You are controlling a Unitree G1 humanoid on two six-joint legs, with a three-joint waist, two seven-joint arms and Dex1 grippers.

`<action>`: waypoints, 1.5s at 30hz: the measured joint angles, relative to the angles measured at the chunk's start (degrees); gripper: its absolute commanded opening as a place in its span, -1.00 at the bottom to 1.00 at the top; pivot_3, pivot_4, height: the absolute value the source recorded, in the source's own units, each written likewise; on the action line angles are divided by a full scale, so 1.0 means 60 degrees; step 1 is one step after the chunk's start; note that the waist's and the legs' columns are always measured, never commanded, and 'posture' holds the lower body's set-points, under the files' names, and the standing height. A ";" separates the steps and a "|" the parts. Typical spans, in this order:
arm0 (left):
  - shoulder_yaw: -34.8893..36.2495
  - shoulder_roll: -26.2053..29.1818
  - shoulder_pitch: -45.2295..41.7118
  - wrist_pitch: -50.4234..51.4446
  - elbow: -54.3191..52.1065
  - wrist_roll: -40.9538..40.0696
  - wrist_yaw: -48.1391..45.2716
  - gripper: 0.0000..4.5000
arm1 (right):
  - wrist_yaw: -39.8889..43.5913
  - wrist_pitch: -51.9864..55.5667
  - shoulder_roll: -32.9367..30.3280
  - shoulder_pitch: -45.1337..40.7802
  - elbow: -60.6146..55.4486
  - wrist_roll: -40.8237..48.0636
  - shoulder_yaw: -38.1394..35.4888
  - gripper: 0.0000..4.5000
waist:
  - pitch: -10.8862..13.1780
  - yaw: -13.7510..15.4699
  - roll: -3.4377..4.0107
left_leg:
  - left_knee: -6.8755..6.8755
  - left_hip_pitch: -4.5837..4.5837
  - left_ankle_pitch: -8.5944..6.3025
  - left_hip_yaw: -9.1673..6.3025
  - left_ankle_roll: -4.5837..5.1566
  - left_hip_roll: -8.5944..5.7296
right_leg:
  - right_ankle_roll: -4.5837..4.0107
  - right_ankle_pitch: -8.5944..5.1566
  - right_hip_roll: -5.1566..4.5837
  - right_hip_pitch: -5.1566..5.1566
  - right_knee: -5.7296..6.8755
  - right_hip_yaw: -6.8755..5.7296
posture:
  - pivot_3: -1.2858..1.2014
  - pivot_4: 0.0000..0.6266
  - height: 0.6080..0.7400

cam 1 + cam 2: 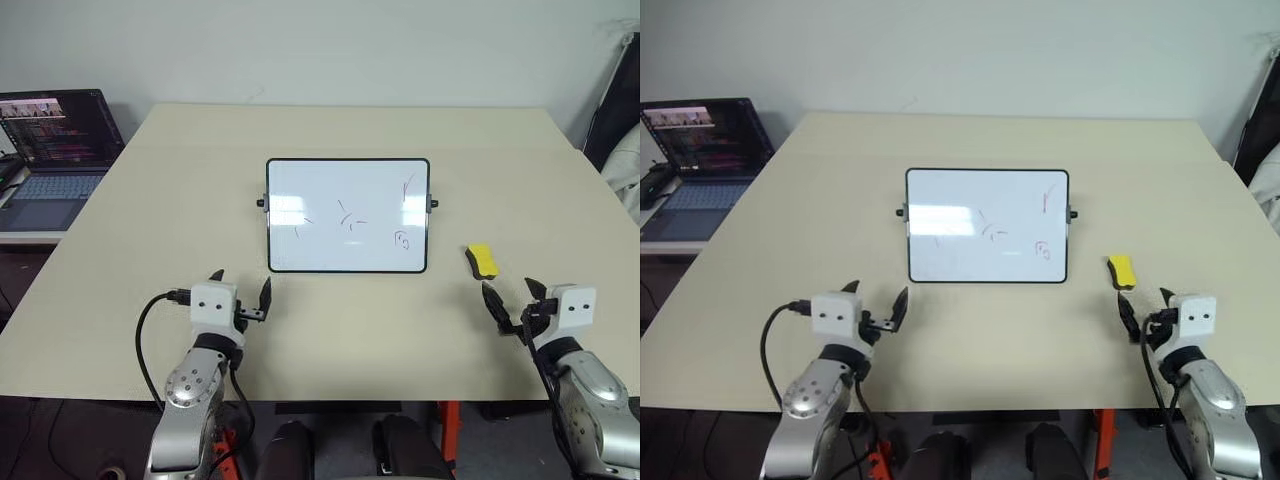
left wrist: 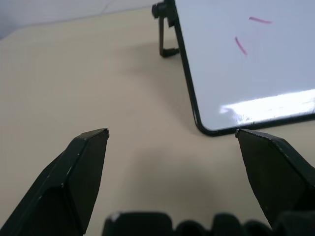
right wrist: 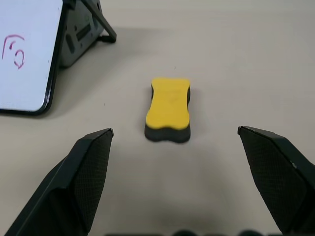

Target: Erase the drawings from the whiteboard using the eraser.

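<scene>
We are hovering right gripper [image 3: 174, 132] wide open, empty, in front of eraser [image 3: 169, 109] | eraser lying on table [image 1: 150, 200] right of whiteboard [image 1: 347, 214] | looking light, soft-padded, non-slip; we are planning to pinch its long sides | left gripper [image 2: 172, 132] open, empty.

Whiteboard [image 1: 987, 226] propped mid-table [image 1: 970, 140] with drawings [image 1: 1043, 250], yellow eraser [image 1: 1122, 271] lying just right of it, right gripper [image 1: 1145, 314] open short of eraser, left gripper [image 1: 876, 301] open before board's lower left corner, laptop [image 1: 702, 160] far left
</scene>
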 measured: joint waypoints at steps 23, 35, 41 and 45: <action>-0.0722 0.1613 -0.3257 0.1064 -0.0315 -0.1763 -0.3245 1.00 | -0.1756 0.3439 -0.0013 -0.1294 -0.1948 0.1048 -0.0258 0.98 | 0.0005 0.0079 -0.0001 | 0.0012 -0.0018 -0.0001 -0.0002 0.0000 -0.0017 | 0.0008 -0.0001 0.0007 -0.0004 -0.0002 -0.0036 | 0.03 -0.52 1.00; -0.2084 0.1928 -0.7116 0.1105 0.2607 -0.3020 -0.7354 1.00 | -0.1802 0.5656 -0.0863 -0.2911 -0.1610 0.1379 -0.0152 0.98 | 0.0006 -0.0046 0.0001 | 0.0001 -0.0019 -0.0002 0.0022 0.0003 -0.0014 | 0.0002 0.0000 0.0029 -0.0028 0.0006 -0.0021 | 0.03 -0.52 1.00; -0.2378 0.1969 -0.7581 0.1139 0.3186 -0.3121 -0.8485 1.00 | -0.1873 0.5987 -0.0842 -0.3606 -0.0575 0.1140 0.0218 0.98 | 0.0007 -0.0038 0.0002 | 0.0003 -0.0043 -0.0003 0.0026 0.0006 -0.0016 | -0.0020 0.0014 0.0017 -0.0054 0.0017 -0.0013 | 0.03 -0.52 1.00; -0.2379 0.1995 -0.7705 0.0971 0.3461 -0.2967 -0.8670 1.00 | -0.1810 0.5748 -0.0843 -0.4045 0.0318 0.0745 0.0549 0.98 | 0.0007 -0.0044 0.0003 | 0.0003 -0.0042 -0.0003 0.0028 0.0006 -0.0016 | -0.0020 0.0014 0.0017 -0.0057 0.0020 -0.0011 | 0.03 -0.52 1.00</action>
